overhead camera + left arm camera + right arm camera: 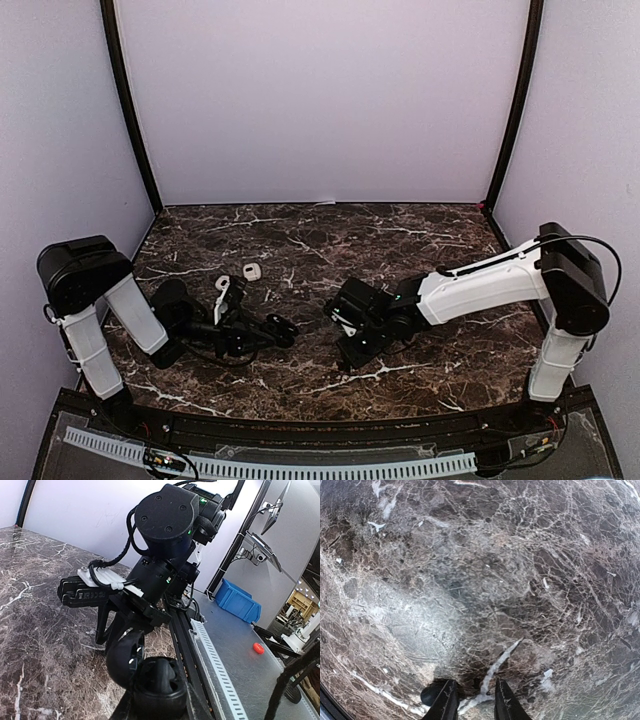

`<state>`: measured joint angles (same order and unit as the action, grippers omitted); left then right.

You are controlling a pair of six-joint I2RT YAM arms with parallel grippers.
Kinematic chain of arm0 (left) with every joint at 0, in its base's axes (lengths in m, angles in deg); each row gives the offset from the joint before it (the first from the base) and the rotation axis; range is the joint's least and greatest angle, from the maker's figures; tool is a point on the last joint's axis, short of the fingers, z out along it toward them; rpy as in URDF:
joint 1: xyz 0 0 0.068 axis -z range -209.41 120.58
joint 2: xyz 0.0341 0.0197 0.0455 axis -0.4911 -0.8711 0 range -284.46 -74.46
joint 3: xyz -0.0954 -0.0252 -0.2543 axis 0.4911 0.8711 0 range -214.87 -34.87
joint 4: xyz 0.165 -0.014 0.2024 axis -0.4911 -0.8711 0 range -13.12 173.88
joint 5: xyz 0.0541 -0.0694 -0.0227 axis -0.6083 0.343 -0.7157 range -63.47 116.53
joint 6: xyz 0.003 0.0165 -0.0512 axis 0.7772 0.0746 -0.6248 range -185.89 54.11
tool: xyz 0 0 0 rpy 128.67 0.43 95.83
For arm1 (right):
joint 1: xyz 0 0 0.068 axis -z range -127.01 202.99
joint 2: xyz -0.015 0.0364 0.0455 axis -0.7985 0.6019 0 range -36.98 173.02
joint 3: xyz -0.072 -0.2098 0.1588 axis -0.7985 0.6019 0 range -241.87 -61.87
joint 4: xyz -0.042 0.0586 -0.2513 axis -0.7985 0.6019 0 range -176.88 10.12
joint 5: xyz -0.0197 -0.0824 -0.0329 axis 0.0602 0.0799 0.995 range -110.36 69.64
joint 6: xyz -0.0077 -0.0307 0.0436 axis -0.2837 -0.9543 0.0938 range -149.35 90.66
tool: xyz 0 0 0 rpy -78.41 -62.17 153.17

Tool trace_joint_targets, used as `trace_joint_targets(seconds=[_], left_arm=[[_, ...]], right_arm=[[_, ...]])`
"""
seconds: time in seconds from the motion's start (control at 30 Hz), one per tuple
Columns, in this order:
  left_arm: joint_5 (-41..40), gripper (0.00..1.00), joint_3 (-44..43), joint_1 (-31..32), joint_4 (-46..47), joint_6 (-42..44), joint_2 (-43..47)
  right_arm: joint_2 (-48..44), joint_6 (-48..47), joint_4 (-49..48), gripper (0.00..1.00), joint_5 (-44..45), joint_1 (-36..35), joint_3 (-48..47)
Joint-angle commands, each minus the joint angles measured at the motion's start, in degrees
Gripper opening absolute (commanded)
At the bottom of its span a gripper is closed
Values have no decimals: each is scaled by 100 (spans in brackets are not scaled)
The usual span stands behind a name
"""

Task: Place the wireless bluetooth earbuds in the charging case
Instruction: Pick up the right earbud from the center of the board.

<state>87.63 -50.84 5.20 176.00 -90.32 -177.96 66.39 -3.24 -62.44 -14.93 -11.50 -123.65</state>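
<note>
Both partly hidden, L end effector (pixel 283 329) spread around the black case, R end effector (pixel 476 695) barely spread

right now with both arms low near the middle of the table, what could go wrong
1. In the top view the left gripper and right gripper sit close together; a move by either could make them collide.
2. A small white piece lies loose beside the left arm; a sweep could knock it away.
3. The right jaws stand apart over bare marble table, with a dark blob just outside one finger; closing may miss or nudge it.
</note>
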Motion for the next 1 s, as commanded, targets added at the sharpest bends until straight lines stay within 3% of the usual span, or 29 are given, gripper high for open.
trace_joint_targets(seconds=[0.0,0.97], left_arm=[[143,8,6,-33,1207,-91,-51],[207,8,-43,-33,1036,-54,-56]], right_arm=[[-174,85,-121,25,-72,-46,76],[-385,71,-414,26,-504,-79,428]])
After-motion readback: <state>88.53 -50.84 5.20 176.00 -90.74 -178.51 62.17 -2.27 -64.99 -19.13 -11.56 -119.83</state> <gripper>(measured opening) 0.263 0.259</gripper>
